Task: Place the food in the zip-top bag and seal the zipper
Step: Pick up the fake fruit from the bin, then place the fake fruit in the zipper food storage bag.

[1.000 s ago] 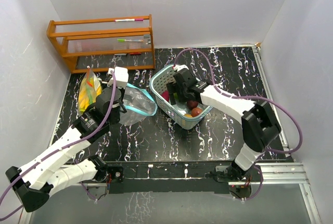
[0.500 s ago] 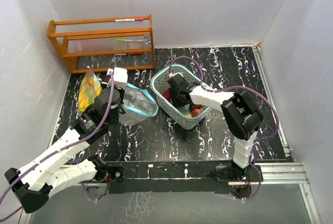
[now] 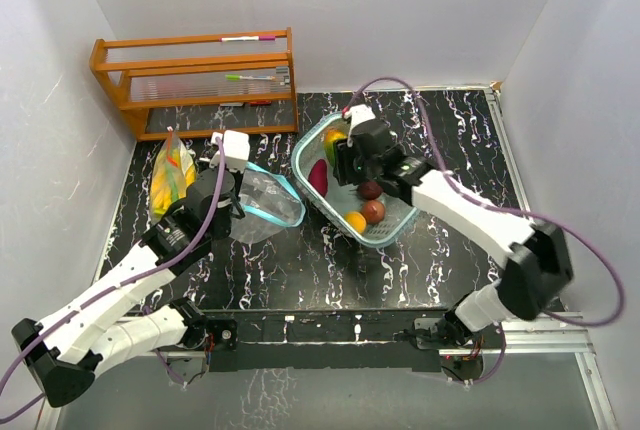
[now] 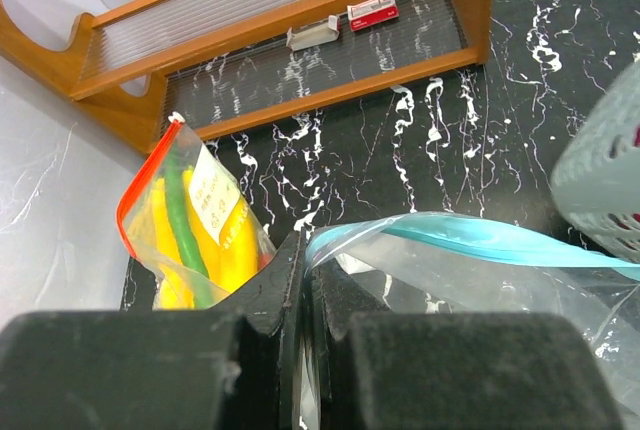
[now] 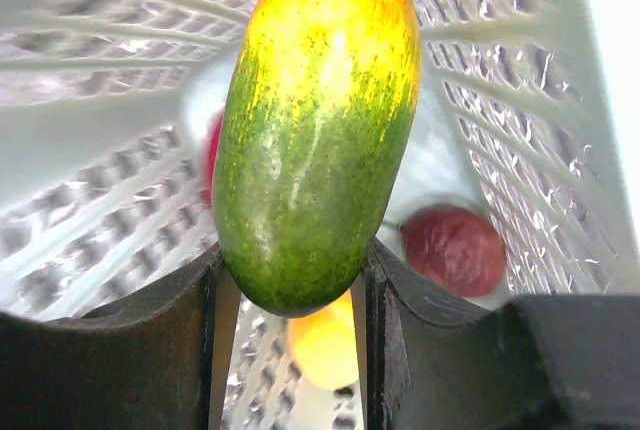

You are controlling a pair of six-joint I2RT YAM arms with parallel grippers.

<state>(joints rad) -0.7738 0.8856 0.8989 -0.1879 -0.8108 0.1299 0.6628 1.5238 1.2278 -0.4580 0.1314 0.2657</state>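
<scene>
Right tool [image 5: 295, 285] has the mango [image 5: 315, 130] clamped, down in the basket [image 5: 100, 150]; left tool [image 4: 300, 280] pinched tight on the bag [image 4: 450, 260] rim. Basket's at the bag's 3 o'clock.

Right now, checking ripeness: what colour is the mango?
Mango: green shading to yellow-orange; right wrist view.

**Desk** [image 3: 440, 250]: black top with white marbled veining.

Lying directly on it:
- **Far left corner:** wooden rack [image 3: 195, 80], set close to the back wall. A small red-and-white carton [image 4: 372, 12] lies on its lower shelf.
- **Left edge:** red-zippered bag [image 3: 172, 175], holding yellow and green produce.
- **Left of centre:** clear zip-top bag [image 3: 262, 205] with a teal zipper, mouth open.
- **Centre, just beside that bag:** teal mesh basket [image 3: 298, 162]. Whether it sits flat cannot be told.
</scene>
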